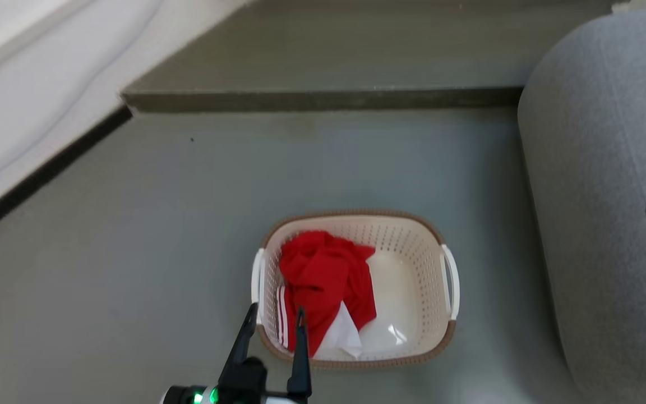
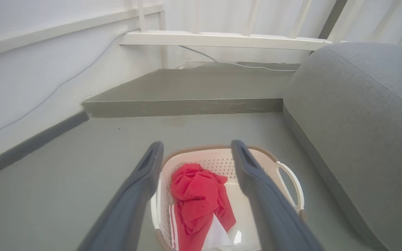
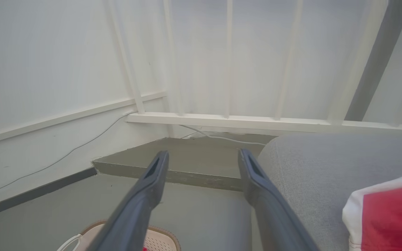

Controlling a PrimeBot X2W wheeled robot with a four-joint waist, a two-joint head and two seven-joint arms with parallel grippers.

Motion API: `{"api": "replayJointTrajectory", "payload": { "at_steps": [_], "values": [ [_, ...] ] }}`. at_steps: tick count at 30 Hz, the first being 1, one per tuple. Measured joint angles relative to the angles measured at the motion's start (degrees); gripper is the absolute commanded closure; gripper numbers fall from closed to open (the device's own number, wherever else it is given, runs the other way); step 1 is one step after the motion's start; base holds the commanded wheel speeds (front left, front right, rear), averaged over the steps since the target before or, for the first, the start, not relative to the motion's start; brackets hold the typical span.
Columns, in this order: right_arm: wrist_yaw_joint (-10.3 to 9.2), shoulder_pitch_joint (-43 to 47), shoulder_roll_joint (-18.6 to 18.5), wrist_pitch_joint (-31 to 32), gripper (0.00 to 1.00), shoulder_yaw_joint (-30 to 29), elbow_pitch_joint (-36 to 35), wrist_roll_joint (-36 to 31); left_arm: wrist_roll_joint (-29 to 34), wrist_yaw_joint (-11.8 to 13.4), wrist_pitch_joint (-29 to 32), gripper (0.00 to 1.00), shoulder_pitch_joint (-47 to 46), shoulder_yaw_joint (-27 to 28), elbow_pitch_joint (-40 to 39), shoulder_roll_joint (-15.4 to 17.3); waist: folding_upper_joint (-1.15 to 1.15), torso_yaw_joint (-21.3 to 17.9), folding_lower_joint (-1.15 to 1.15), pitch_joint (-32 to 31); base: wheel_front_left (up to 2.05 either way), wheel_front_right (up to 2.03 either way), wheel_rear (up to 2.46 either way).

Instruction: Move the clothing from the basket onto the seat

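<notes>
Our left gripper (image 1: 276, 308) hangs by the basket (image 1: 413, 247), jaws spread, ready to grab the red clothing (image 1: 323, 280) bunched inside. Our right gripper (image 3: 203, 153) is near the seat (image 1: 598, 168), jaws spread too.

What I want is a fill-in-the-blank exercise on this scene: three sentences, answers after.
1. The clothing in the basket is mainly ____ in colour.
2. The basket stands on the ____, beside the grey seat.
3. The left gripper hovers near the basket with its fingers ____.
Missing words: red; floor; open.
</notes>
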Motion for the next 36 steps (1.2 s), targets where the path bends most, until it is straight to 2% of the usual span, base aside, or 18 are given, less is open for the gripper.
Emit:
{"api": "replayJointTrajectory", "payload": {
  "at_steps": [8, 18, 24, 31, 36],
  "values": [
    [0.00, -3.05, -2.92, -0.07, 0.00, -0.80, -3.10, 2.66, -8.50, 3.63, 0.01, 0.00, -10.62, -7.46, 11.27, -0.04, 0.00, -1.00, 0.00, 7.61, 0.00, 0.00, 0.00],
    [0.00, -5.65, -3.91, -0.08, 0.00, -1.00, -5.52, 4.28, -19.62, 4.25, 0.01, 0.00, -25.13, -18.22, 24.18, -0.16, 0.00, -3.01, 0.00, 15.00, 0.00, 0.00, 0.00],
    [0.00, -8.20, -4.42, -0.09, 0.00, -0.94, -7.46, 5.41, -27.30, 4.66, 0.03, 0.00, -36.38, -27.57, 32.23, -0.22, 0.00, -4.56, 0.00, 20.06, 0.00, 0.00, 0.00],
    [0.00, -10.38, -4.35, -0.09, 0.00, -0.34, -8.18, 6.20, -30.36, 5.04, 5.42, 0.00, -46.52, -38.73, 36.89, -0.24, 0.00, -6.02, 0.00, 24.69, 0.00, 0.00, 0.00],
    [0.00, -11.76, -3.81, -0.09, 0.00, 0.44, -8.31, 6.60, -28.98, 3.79, 11.95, 0.00, -51.80, -41.84, 39.66, -0.09, 0.00, -7.34, 0.00, 27.11, 0.00, 0.00, 0.00]
  ]
}}
